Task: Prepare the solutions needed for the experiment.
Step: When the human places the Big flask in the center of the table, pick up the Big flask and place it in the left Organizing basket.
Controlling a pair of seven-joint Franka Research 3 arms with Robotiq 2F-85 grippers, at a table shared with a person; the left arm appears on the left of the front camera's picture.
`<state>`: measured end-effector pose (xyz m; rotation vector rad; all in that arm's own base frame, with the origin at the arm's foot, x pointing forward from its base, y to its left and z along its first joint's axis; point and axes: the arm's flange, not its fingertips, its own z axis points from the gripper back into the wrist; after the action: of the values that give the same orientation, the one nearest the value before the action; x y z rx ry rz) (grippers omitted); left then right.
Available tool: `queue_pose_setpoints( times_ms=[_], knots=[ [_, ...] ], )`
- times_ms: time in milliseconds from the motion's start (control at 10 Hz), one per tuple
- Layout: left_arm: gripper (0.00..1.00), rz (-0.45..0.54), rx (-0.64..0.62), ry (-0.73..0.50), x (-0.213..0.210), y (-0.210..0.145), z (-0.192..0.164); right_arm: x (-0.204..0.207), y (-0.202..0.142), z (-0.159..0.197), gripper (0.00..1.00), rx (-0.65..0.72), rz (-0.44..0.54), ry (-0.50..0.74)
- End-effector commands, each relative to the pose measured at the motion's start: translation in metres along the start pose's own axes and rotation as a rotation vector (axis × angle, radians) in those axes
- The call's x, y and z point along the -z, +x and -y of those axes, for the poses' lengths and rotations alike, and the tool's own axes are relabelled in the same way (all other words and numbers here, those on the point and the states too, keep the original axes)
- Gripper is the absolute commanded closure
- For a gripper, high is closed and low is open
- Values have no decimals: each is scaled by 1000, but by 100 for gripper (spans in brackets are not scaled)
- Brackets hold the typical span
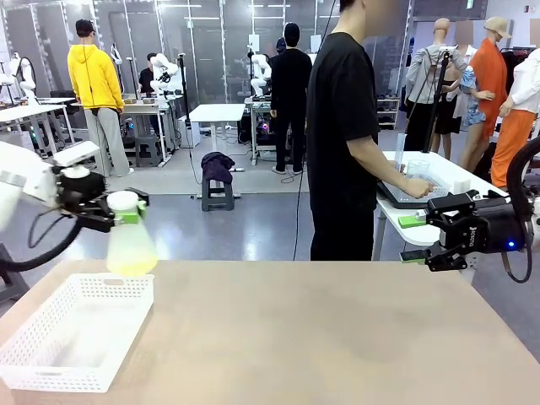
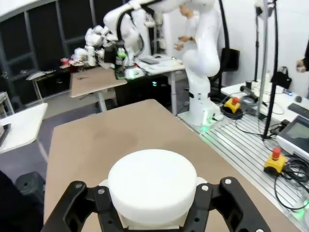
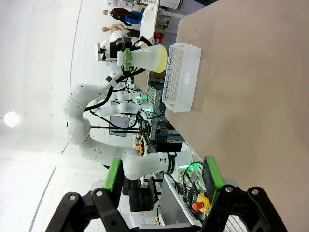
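A shallow layer of the pale yellow solution (image 1: 132, 266) sits at the bottom of a translucent conical flask (image 1: 130, 245) with a white cap (image 1: 123, 200). The flask hangs upright in the air, above the far rim of a white perforated basket (image 1: 51, 354) that stands on the left part of the tabletop (image 1: 321, 337). Flask and basket do not touch in the front view.

The left hand (image 1: 121, 215) is clamped on the flask's neck just under the cap, so the liquid lies well below the grip, at the flask's wide base. In the left wrist view the cap (image 2: 152, 181) is seen from above, with the black fingers (image 2: 212, 203) pressed in on either side of it; the liquid itself is hidden under the cap there.

The right wrist view shows the flask (image 3: 147, 58) from afar, sideways, with the yellow tint (image 3: 161, 58) at its wide end next to the basket (image 3: 181, 77).

The right hand (image 1: 415, 240) hovers at the tabletop's far right edge, well apart from the flask, its green-padded fingers (image 1: 413, 222) spread and seemingly nothing between them. Beyond it a person (image 1: 342, 126) stands at a side table with a hand (image 1: 416, 186) on some items too small to make out.
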<state>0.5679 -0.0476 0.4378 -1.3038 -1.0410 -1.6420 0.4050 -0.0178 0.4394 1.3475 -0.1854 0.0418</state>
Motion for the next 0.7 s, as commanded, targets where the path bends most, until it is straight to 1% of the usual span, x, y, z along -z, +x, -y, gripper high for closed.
queue_pose_setpoints(
  times_ms=[0,100,200,400,600],
  knots=[
    [95,21,24,130,-18,-2,43,0,-1,-1,18,-4,-1,10],
    [95,39,26,184,-37,-9,63,0,-1,-1,18,-4,-1,10],
    [95,88,35,229,-54,-17,82,0,-1,-1,18,-4,-1,10],
    [95,168,51,295,-74,-39,112,0,-1,-1,18,-4,-1,10],
    [95,233,39,302,-81,-65,128,0,-1,-1,18,-4,-1,10]
  ],
)
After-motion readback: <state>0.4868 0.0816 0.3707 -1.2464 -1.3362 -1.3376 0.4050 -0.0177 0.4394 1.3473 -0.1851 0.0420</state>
